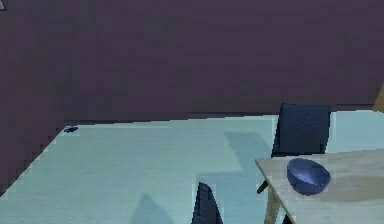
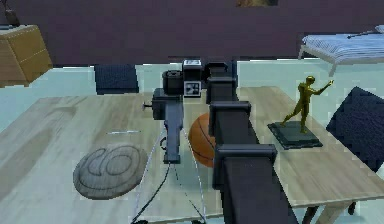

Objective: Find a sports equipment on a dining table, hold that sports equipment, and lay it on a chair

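Observation:
An orange basketball (image 2: 203,141) rests on the wooden dining table (image 2: 50,135) in the arm side view, partly hidden by the dark arm bar (image 2: 243,165). The gripper (image 2: 172,143) reaches just left of the ball, below the two white marker squares (image 2: 192,78). With the ball on the table right beside it, the gripper holds nothing. A dark chair (image 2: 115,78) stands at the table's far side and another chair (image 2: 356,120) at its right end. In the forward view a dark chair (image 1: 303,128) stands behind a table corner (image 1: 350,195).
A gold figure statue (image 2: 306,100) on a dark base stands right of the arm. A grey round object (image 2: 108,168) lies on the table's left. A blue bowl (image 1: 308,176) sits on the table corner. A bed (image 2: 345,45) and a wooden dresser (image 2: 20,52) stand farther out.

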